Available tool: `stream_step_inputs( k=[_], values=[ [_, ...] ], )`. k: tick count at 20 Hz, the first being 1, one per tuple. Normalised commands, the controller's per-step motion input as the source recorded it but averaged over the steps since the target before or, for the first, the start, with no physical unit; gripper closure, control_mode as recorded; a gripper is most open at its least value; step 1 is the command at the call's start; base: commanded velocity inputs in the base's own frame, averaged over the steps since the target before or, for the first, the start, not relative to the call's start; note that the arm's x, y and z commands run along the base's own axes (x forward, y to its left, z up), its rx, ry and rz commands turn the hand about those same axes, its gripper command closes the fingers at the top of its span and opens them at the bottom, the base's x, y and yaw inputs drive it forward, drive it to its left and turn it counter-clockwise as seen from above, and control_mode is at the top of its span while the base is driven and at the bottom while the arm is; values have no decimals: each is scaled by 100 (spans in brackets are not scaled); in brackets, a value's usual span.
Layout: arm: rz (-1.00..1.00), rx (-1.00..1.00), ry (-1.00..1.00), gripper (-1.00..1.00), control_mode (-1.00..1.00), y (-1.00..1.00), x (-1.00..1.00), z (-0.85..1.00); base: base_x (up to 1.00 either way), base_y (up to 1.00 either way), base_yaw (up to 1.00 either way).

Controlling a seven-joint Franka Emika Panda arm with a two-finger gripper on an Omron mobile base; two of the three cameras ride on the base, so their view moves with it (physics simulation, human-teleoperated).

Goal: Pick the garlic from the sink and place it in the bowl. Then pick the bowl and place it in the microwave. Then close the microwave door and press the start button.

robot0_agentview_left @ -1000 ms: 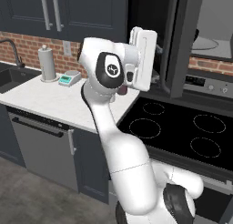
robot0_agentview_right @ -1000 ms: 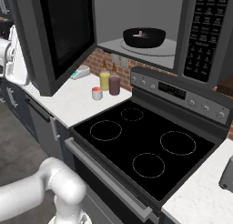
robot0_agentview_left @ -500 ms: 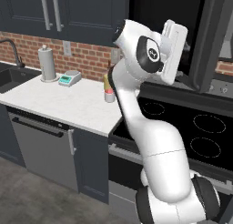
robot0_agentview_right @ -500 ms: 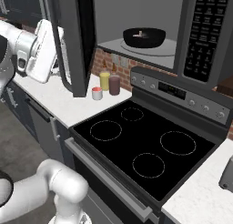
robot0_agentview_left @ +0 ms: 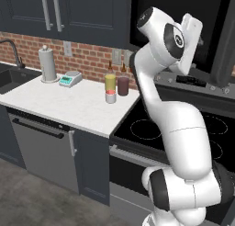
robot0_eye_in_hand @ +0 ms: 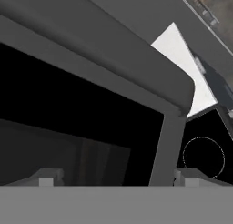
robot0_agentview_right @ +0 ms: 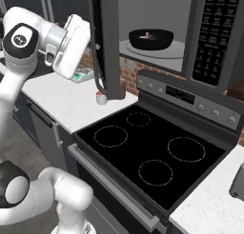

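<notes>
The microwave [robot0_agentview_right: 157, 19] hangs over the stove with its grey inside showing. On its turntable sits the black bowl [robot0_agentview_right: 151, 39], and a small pale garlic [robot0_agentview_right: 146, 36] lies in it. The microwave door [robot0_agentview_right: 108, 38] stands partly open, edge-on in the right base view. My gripper [robot0_agentview_right: 94, 50] is open and presses against the door's outer face beside its dark handle. In the hand view the door [robot0_eye_in_hand: 104, 86] is very close, with my fingertips [robot0_eye_in_hand: 45, 177] spread wide apart. The keypad panel [robot0_agentview_right: 212, 33] is on the microwave's right. The sink [robot0_agentview_left: 10, 79] lies far left.
The black stove [robot0_agentview_right: 147, 152] with burner rings lies below the microwave. On the white counter [robot0_agentview_left: 69, 103] stand a paper towel roll [robot0_agentview_left: 47, 64], a small scale [robot0_agentview_left: 70, 78], bottles [robot0_agentview_left: 116, 84] and a small can [robot0_agentview_left: 110, 97]. Dark cabinets [robot0_agentview_left: 55, 14] hang above.
My arm has swung right and up, with the hand against the door. The microwave door has turned from wide open towards the microwave's front.
</notes>
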Motion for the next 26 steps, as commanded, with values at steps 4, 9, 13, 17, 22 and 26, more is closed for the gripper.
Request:
stream_step_inputs(
  k=[4, 9, 13, 17, 22, 26],
  values=[
    [0, 5, -1, -100, -100, -36, 58, 0, 0, 0, 0],
    [0, 3, 0, -100, -100, -32, 60, 0, 0, 0, 0],
    [0, 2, 0, -100, -100, -29, 61, 0, 0, 0, 0],
    [0, 2, 0, -100, -100, -34, 61, 0, 0, 0, 0],
    [2, 2, -2, -100, -100, -40, 57, 0, 0, 0, 0],
    [3, 1, -5, -100, -100, -41, 53, 0, 0, 0, 0]
  ],
)
